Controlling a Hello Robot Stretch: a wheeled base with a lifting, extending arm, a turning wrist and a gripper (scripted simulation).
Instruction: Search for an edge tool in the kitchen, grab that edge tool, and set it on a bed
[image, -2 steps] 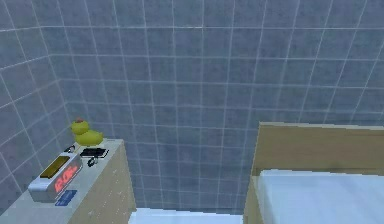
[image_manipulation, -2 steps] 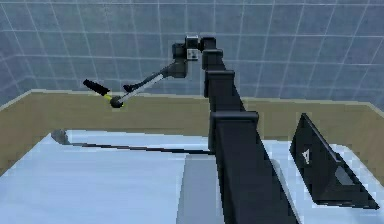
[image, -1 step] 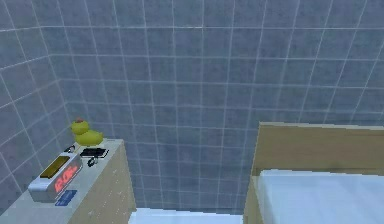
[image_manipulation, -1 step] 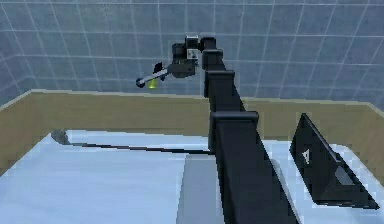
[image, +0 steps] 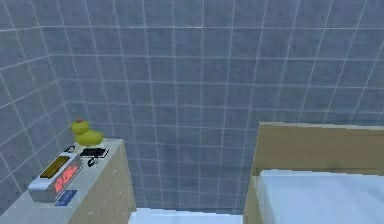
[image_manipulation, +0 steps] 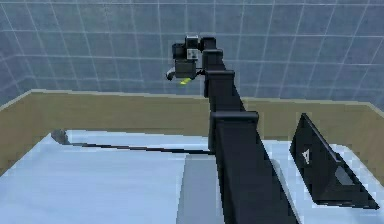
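Step in hand: placement, judged from the arm (image_manipulation: 236, 140) reaching out across the bed (image_manipulation: 90, 180) with a load at its tip; release onto the mattress is not yet done.
End effector state: the end effector (image_manipulation: 180, 70) appears above the bed's far wooden board (image_manipulation: 120, 105), in front of the tiled wall. Whether its fingers are spread or pressed together cannot be told.
Load: a small yellowish thing (image_manipulation: 184, 79) hangs at the end effector's far end, clear of the bed and every other surface, so it is held.
Location of load: high above the bed, near its far board. Whether it is over the mattress or just past it cannot be told.
Appearance of load: a yellow-green blob with a darker part. No blade or handle can be made out, so calling it the edge tool is a judgement, not an observation.
Procedure, reach: bring the load back from the far board to stand over the bare middle of the bed.
Procedure, height: lower the arm until the load is near the mattress before release — a drop from this height could bounce it off the bed on the wall side.
Obstruction: a laptop (image_manipulation: 322, 160) lies on the bed, beside the arm; keep the set-down point well apart from it.
Handling estimate: probably rigid and sharp — lay it flat on the bed.
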